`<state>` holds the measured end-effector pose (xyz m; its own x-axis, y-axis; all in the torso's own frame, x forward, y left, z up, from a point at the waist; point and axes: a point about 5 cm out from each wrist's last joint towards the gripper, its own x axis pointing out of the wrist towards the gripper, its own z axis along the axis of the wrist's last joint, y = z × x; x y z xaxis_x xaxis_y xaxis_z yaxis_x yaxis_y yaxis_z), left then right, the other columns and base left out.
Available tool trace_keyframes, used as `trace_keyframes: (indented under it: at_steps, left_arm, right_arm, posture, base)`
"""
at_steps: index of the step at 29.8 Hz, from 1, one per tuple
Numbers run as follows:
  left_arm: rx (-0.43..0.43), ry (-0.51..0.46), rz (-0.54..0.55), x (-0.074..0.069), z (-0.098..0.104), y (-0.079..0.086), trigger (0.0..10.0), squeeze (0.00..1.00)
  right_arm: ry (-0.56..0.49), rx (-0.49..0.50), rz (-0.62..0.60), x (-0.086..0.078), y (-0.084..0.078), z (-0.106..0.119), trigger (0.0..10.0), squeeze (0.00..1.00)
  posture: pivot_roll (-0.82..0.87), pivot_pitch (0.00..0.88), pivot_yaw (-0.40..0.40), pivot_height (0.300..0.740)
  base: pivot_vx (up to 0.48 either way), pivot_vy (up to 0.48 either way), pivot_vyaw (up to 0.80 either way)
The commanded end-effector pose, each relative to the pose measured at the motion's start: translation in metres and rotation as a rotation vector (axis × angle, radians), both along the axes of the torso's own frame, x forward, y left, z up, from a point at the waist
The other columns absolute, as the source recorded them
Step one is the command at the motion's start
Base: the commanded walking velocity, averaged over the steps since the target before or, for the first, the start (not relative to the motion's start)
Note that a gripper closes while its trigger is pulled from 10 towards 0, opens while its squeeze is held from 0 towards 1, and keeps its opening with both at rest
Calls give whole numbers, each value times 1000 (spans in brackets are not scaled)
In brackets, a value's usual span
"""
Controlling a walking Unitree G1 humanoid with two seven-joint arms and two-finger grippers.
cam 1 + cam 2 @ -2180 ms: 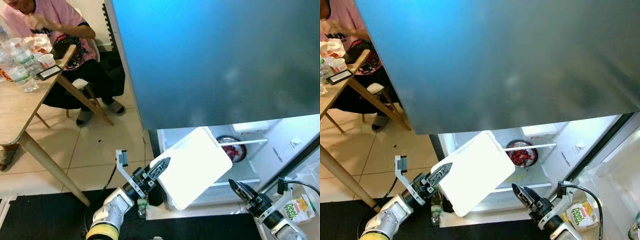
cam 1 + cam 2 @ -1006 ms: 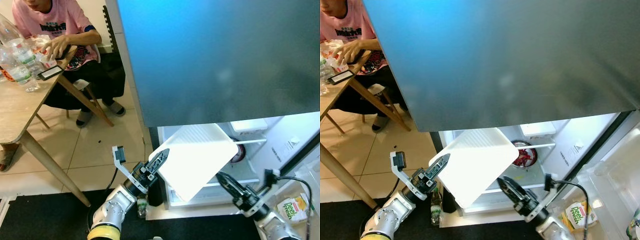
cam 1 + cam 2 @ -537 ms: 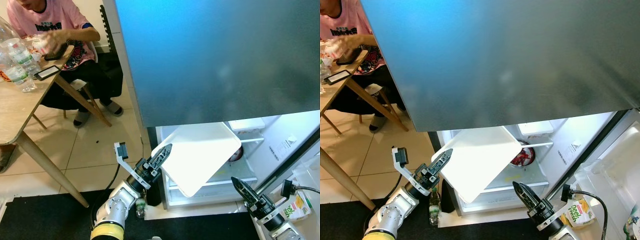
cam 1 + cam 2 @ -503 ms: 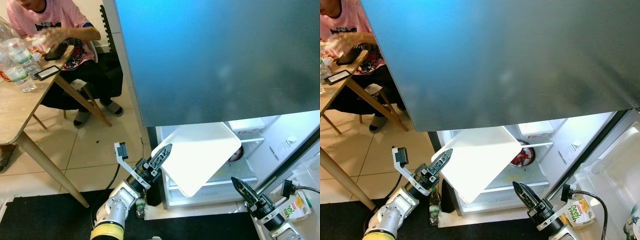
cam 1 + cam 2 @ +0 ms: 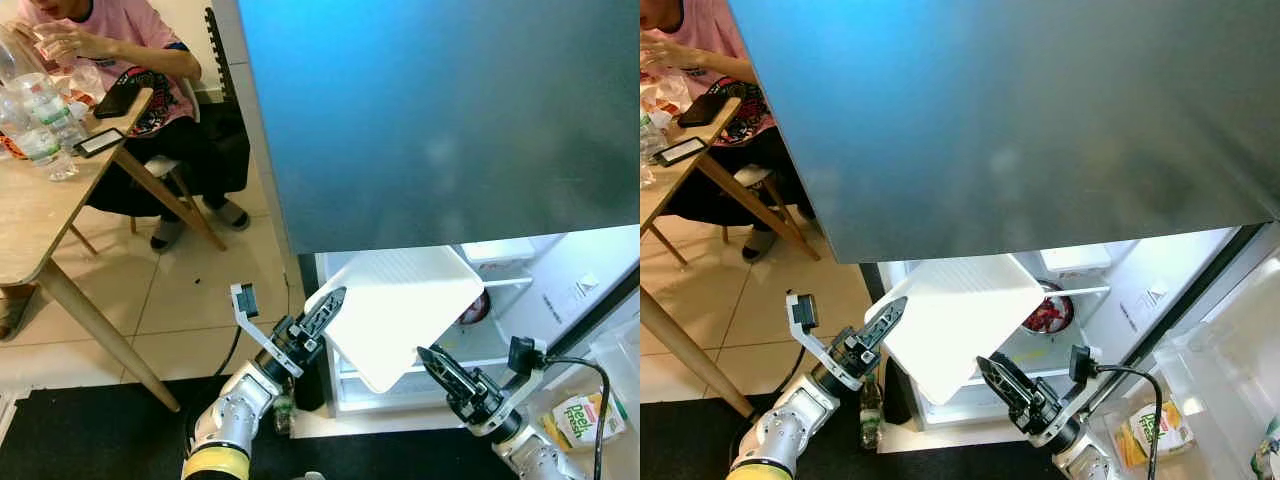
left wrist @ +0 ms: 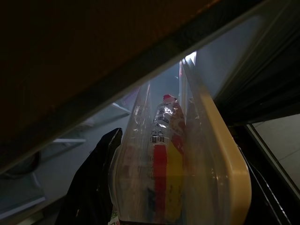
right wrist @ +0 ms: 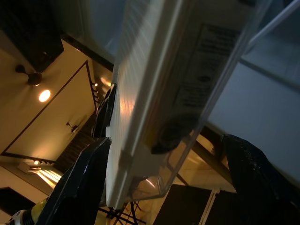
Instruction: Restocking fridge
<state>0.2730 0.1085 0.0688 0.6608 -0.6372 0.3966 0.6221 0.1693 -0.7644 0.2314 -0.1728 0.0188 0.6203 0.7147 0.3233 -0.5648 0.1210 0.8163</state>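
Note:
A flat white-lidded clear container (image 5: pixel 400 310) hangs tilted in front of the open lower fridge compartment (image 5: pixel 480 345). My left gripper (image 5: pixel 325 310) is shut on its left edge. In the left wrist view a red and yellow packet (image 6: pixel 164 164) lies inside the container, beside one black finger (image 6: pixel 89 187). My right gripper (image 5: pixel 440 367) is open just under the container's lower right edge. In the right wrist view its fingers (image 7: pixel 84 178) stand on either side of the container (image 7: pixel 154 93), apart from it.
The large blue-grey fridge door (image 5: pixel 440 110) hangs overhead. A bowl of red food (image 5: pixel 1048 312) sits on the fridge shelf. A juice carton (image 5: pixel 575 415) stands in the door bin at right. A bottle (image 5: pixel 870 405) stands on the floor. A person (image 5: pixel 130 80) sits at a wooden table (image 5: pixel 30 220).
My right gripper has moved left and up, from beside the door bin to just under the container. The container and left gripper have hardly moved. The person has raised their hands.

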Motion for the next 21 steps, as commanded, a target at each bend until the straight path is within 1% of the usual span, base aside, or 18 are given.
trace_keyframes:
  at_steps: [1, 4, 6, 10, 13, 21]
  left_arm:
    - [-31, -20, 9, 0, 4, -3, 10000, 0]
    - [-30, -21, 10, -1, 4, -3, 10000, 0]
    - [-32, -22, 14, 0, 4, -3, 10000, 0]
    - [-34, -23, 14, 0, 4, -4, 10000, 0]
    - [-39, -24, 12, 0, 5, -5, 10000, 0]
    - [-45, -28, 13, 0, 6, -6, 10000, 0]
  right_arm:
    - [-15, 10, 31, -1, 7, 3, 10000, 0]
    - [-29, 23, 49, -1, 9, 6, 10000, 0]
    - [-31, 8, 90, -3, 14, 6, 10000, 0]
    - [-30, -9, 129, -7, 20, 5, 10000, 0]
    - [-32, -42, 183, -9, 31, 5, 10000, 0]
    - [-32, -75, 193, -3, 41, 7, 10000, 0]
  posture:
    - [-24, 121, 62, 740]
    - [-25, 119, 60, 740]
    - [-26, 119, 59, 740]
    - [-26, 119, 59, 740]
    - [-27, 118, 56, 740]
    - [-27, 118, 56, 740]
  base:
    - [0, 0, 0]
    - [0, 0, 0]
    - [0, 0, 0]
    - [0, 0, 0]
    - [0, 0, 0]
    - [0, 0, 0]
